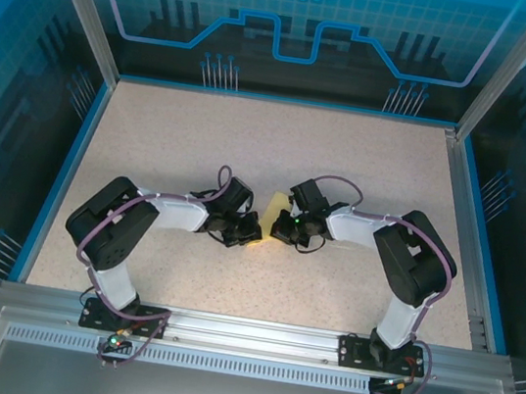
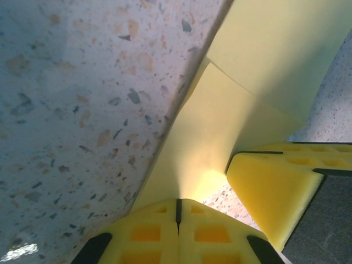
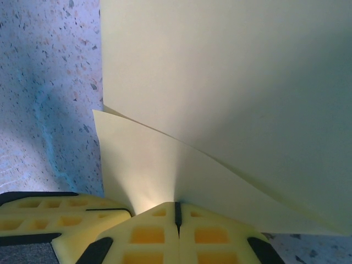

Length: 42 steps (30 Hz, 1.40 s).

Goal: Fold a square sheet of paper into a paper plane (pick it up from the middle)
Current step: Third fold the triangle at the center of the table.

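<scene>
On the table (image 1: 252, 136), left fingers (image 2: 148, 231) and right fingers (image 3: 148, 234) pinch yellow paper (image 3: 247, 110).

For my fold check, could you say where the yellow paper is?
In the top view the yellow paper is mid-table, between the left gripper and the right gripper, both shut on it.

The left arm (image 1: 115, 225) and the right arm (image 1: 415, 254) were bent inward from their bases, elbows out to the sides, with the left gripper (image 2: 177, 202) and the right gripper (image 3: 176, 204) almost tip to tip. Each gripper's jaws were pressed together, pinching the sheet of paper (image 1: 273, 203).
</scene>
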Tool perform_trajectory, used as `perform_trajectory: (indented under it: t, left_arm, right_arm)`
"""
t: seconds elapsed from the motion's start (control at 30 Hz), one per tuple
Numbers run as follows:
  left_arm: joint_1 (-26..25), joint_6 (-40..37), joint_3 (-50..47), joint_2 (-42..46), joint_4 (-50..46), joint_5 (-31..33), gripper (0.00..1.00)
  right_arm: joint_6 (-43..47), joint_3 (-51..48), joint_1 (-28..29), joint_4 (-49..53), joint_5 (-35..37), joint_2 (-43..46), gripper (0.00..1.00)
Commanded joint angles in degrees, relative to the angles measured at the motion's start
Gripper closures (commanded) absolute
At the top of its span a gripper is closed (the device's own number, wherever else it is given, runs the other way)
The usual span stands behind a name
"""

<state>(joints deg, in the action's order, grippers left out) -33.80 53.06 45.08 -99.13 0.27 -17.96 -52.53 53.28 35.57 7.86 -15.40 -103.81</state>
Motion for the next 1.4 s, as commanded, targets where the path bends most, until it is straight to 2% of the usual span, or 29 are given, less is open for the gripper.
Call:
perform_trajectory:
  t: [0.0, 0.23, 0.67, 0.93, 1.17, 1.27, 1.37]
  left_arm:
    - [0.8, 0.2, -4.2, -0.7, -2.9, 0.3, 0.94]
    - [2.5, -0.3, -9.3, 0.6, -0.3, -0.2, 0.93]
    - [2.8, -3.9, -12.1, 3.7, -2.7, -2.6, 0.93]
    - [2.8, -6.5, -11.0, 4.8, -7.7, -1.8, 0.93]
    - [2.8, -8.4, -9.4, 10.3, -12.9, -0.8, 0.93]
    - [2.8, -7.9, -8.1, 13.1, -12.6, -1.1, 0.93]
    - [2.8, -5.8, -7.2, 14.9, -8.3, -2.0, 0.93]
  right_arm:
    - [0.1, -1.2, -0.5, 5.1, 4.3, -3.8, 1.0]
    - [0.2, -0.9, -0.7, 5.9, 4.6, -4.0, 1.0]
    - [0.0, -0.1, -0.8, 7.8, 5.8, -5.0, 1.0]
    - [0.0, 0.2, -0.8, 8.1, 6.0, -5.1, 1.0]
    - [0.1, 0.2, -0.8, 8.0, 5.7, -5.0, 1.0]
    - [0.6, 0.5, -0.8, 6.8, 4.2, -4.7, 1.0]
    - [1.8, 0.8, -0.8, 4.4, 2.1, -3.2, 1.0]
